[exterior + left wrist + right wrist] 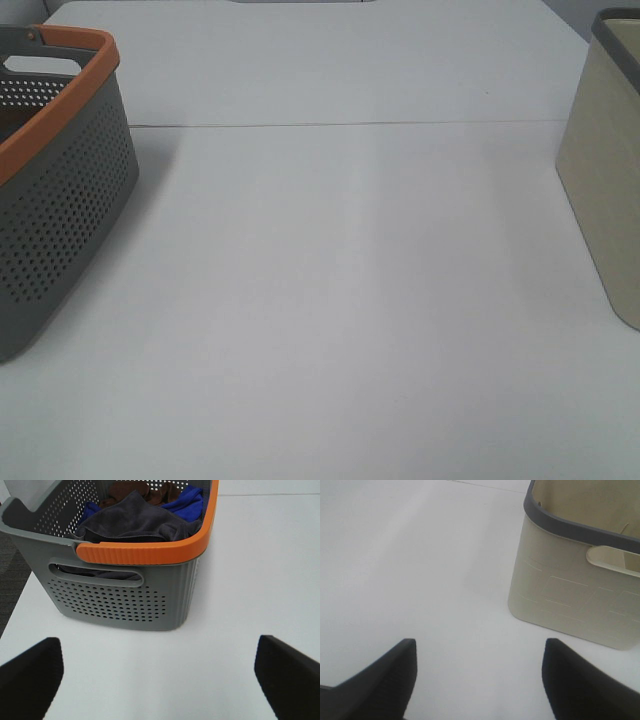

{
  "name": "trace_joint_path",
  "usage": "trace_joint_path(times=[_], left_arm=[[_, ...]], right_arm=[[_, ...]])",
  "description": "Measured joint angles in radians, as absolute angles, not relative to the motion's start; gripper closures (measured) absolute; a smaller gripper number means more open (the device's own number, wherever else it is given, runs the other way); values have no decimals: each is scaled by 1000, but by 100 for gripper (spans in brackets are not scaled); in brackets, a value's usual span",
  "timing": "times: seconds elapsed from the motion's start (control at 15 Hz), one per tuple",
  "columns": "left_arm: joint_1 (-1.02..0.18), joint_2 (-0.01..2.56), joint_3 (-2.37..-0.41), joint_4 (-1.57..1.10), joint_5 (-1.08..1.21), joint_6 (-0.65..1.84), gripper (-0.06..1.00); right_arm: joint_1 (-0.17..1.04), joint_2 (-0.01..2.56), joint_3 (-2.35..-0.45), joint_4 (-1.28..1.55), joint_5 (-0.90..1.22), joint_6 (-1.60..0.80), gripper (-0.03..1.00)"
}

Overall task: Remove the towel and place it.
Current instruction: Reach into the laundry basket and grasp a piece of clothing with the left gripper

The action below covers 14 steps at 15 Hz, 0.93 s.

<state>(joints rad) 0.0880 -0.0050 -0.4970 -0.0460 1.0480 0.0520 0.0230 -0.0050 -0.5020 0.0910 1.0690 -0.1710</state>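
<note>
Approach step. Towel (132, 520) lies in basket (145, 554), ungrasped. Left tool (160, 680) wide, right tool (477, 680) part open, both empty. Next, in my judgement: left tool reaches in.

Test-lab setup: white table (330, 300), grey basket (60, 210), beige bin (605, 180).

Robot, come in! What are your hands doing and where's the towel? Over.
Left gripper open, empty. Right gripper part open, empty. Towel lying on top in the grey basket, untouched. Nothing in the way.
</note>
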Motion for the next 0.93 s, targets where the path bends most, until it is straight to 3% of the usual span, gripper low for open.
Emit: trace_joint_path(times=[0.27,0.53,0.93], left_arm=[[88,-5,-497,-46,1048,52,-4],[88,-5,-497,-46,1048,52,-4],[88,-5,-497,-46,1048,52,-4]], right_arm=[[23,-5,-502,95,1069,-152,34],[23,-5,-502,36,1069,14,34],[23,-5,-502,25,1069,11,34]])
